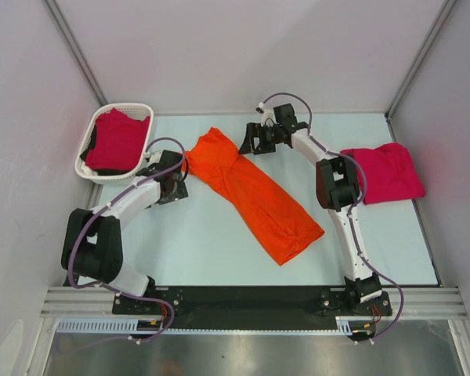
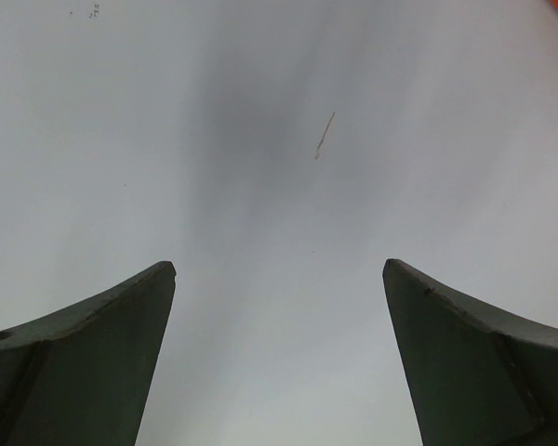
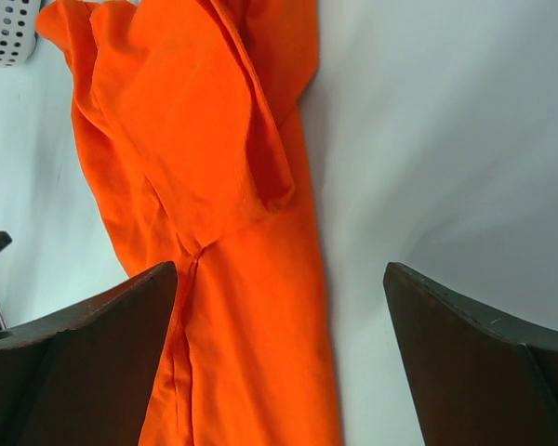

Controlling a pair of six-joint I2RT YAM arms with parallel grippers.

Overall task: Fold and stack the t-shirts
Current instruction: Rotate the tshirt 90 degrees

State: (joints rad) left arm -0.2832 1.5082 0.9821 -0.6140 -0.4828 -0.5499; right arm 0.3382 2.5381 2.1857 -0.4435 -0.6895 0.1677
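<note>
Well, the orange t-shirt point(image 1: 251, 196) lies slanted across the middle of the pale counter point(image 1: 196, 243), and there is bare room by the front edge. The first pink t-shirt point(image 1: 384, 174) sits at the right edge. The second pink t-shirt point(image 1: 116, 141) fills the white basket point(image 1: 86, 149) at the far left corner. That makes three shirts. White walls point(image 1: 31, 94) stand all around. The left tool point(image 2: 279, 269) and the right tool point(image 3: 279, 269) both gape wide and hold nothing. Each is close to the orange shirt's far end.

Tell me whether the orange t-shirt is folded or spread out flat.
Partly folded: the orange t-shirt lies as a long narrow strip, cloth lapped over itself at its far end.
</note>
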